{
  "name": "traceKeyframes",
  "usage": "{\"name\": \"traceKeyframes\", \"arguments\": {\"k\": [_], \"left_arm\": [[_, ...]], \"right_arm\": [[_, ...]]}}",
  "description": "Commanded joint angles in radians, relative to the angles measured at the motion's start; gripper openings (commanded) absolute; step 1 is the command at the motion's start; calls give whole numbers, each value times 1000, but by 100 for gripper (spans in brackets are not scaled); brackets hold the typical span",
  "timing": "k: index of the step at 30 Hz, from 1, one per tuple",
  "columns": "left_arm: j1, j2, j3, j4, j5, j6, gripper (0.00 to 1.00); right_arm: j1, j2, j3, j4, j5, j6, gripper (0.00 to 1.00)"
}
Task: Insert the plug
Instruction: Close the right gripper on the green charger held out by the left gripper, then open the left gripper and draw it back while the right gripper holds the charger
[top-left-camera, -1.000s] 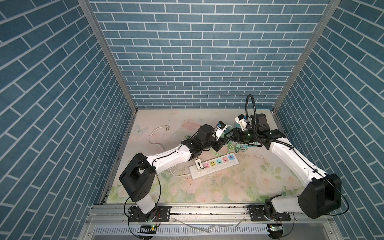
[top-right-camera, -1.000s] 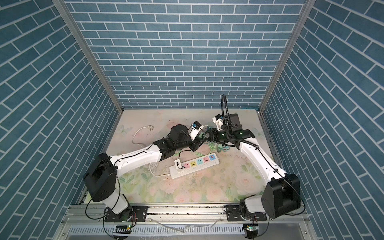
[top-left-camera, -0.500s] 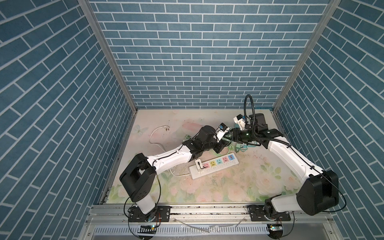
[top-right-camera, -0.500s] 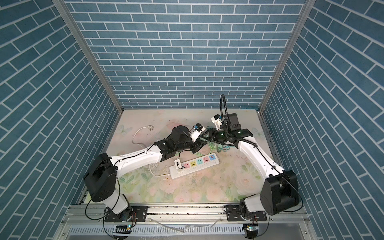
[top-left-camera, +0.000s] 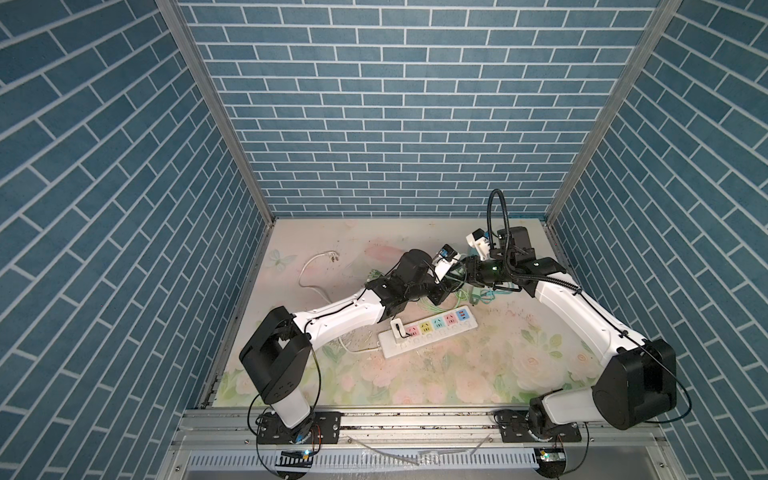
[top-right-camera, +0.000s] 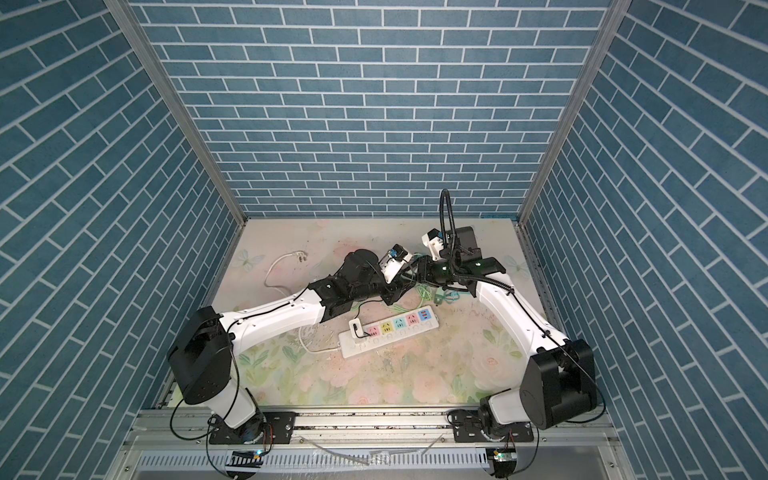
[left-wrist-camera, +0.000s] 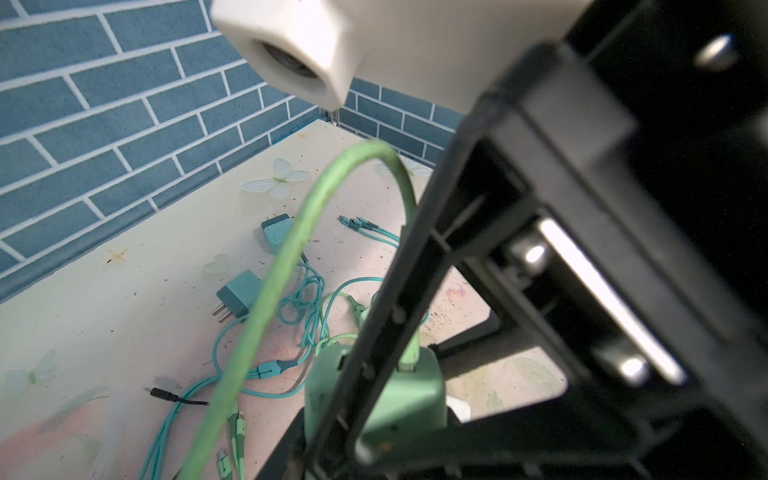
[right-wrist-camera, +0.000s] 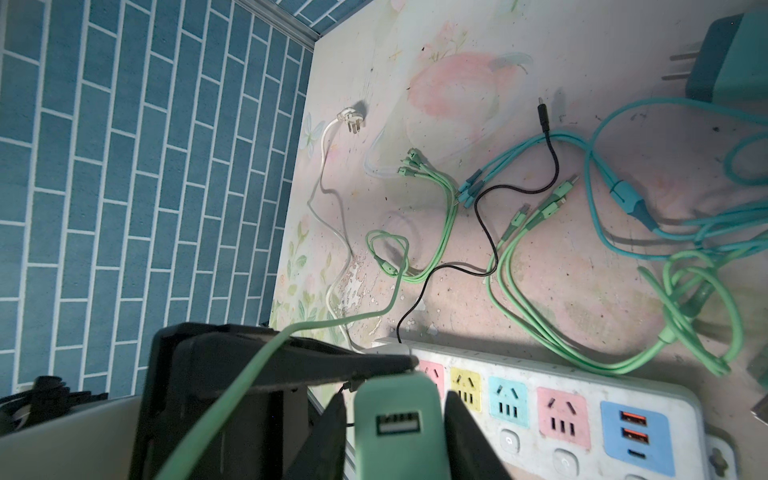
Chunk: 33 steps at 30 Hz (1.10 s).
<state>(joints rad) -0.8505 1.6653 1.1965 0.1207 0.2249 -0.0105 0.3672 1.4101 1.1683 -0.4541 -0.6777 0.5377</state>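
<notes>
Blue-brick walls enclosed the floral worktop (top-left-camera: 457, 374), where the power strip (top-left-camera: 432, 332) lay with its visible coloured sockets unfilled. We observed the green plug (right-wrist-camera: 397, 428) held apart from the strip on its far side, the right pincer (right-wrist-camera: 395, 397) closing on both its flanks. Whether the left pincer (top-left-camera: 444, 289), close beside it, also gripped we could not tell. We judged the pick-up done, with alignment over a socket and insertion remaining.

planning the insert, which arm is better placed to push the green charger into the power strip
Right, probably: its jaws bracket the green charger, and the power strip lies just beyond it in the right wrist view.
</notes>
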Motion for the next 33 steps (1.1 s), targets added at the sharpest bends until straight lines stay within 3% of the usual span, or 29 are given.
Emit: {"name": "traceKeyframes", "arguments": {"k": [1, 3, 8, 12, 13, 14, 20, 27, 33], "left_arm": [[-7, 7, 28, -13, -2, 14, 36], [-7, 8, 28, -12, -1, 11, 37], [-7, 1, 18, 0, -21, 0, 50], [-7, -6, 19, -12, -43, -13, 84], [-7, -8, 17, -17, -48, -17, 97], [-7, -14, 13, -21, -51, -21, 100], [-8, -64, -13, -75, -101, -13, 100], [-7, -136, -8, -260, 32, 2, 100], [-18, -201, -45, -414, 71, -15, 100]], "right_arm": [[-2, -10, 5, 15, -19, -2, 32], [-2, -10, 7, 15, -21, -1, 24], [0, -14, 6, 14, -20, -1, 9], [-1, -14, 17, -1, 16, -13, 5], [1, -9, 28, -16, 29, -25, 5], [-1, -1, 45, -41, 42, -41, 5], [-2, 69, 166, -194, 98, -179, 2], [0, 167, 237, -275, 97, -339, 1], [9, 257, 295, -324, 67, -427, 0]]}}
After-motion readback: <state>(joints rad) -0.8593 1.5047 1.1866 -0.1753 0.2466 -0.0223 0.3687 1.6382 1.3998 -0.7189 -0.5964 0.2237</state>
